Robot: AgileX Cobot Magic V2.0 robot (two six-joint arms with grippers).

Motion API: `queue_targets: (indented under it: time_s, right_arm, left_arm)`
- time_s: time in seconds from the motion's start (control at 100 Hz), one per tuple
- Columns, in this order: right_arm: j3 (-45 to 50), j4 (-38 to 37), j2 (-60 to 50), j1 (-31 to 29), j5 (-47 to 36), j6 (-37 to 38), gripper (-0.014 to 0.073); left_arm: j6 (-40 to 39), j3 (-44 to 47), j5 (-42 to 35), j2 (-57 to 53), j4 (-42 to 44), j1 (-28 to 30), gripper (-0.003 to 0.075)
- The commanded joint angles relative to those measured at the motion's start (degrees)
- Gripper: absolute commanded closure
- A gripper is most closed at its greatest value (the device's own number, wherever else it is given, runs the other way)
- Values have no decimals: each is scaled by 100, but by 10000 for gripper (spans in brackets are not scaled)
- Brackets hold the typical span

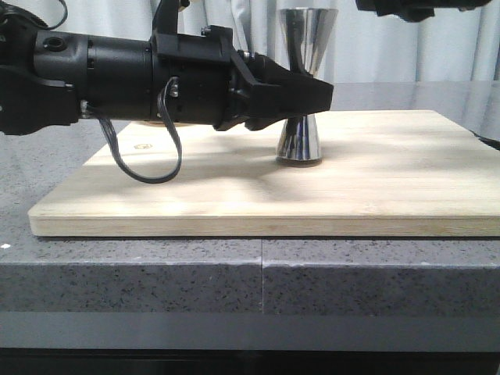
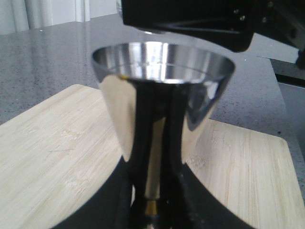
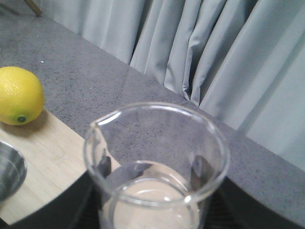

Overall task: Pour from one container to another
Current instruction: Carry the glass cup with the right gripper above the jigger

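The steel jigger (image 1: 308, 35) stands upright on the wooden board (image 1: 391, 180). My left gripper (image 1: 305, 101) reaches in from the left and is shut on its narrow waist. In the left wrist view the jigger (image 2: 162, 71) fills the middle, with black fingers (image 2: 190, 200) pressed on either side of the gold band. My right gripper (image 3: 152, 169) is shut on the clear glass beaker (image 3: 143, 119), held upright with its pour lip toward the jigger's rim (image 3: 7, 171). Something pale shows low in the beaker; I cannot tell whether it is liquid. The beaker is out of the front view.
A yellow lemon (image 3: 19, 95) lies on the board's far corner. The board rests on a grey speckled counter (image 1: 234, 273) with curtains behind. Part of my right arm (image 1: 414, 8) hangs above the jigger's right side, also dark overhead in the left wrist view.
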Motion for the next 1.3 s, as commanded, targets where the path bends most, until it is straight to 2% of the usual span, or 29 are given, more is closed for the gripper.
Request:
queue_targets:
  time_s: [0.0,0.45,0.65,1.29]
  right_arm:
    - [-309,-148,-214,-28,-323,-38,374]
    - [-507,-847,-372,-18,-137,1,374]
    - [-507,-1122,-432,163,-121,1,374]
    - [-538,-1707,-432,201,-54,1,374]
  left_arm:
    - [-45,-139,-480,-344,-254,4,741]
    - [-45,-155,-480,-344,-303,4,741]
    - [-45,-155,-480,-344,-316,4,741]
    - [-190,-155,-694,-344,-136,4,741]
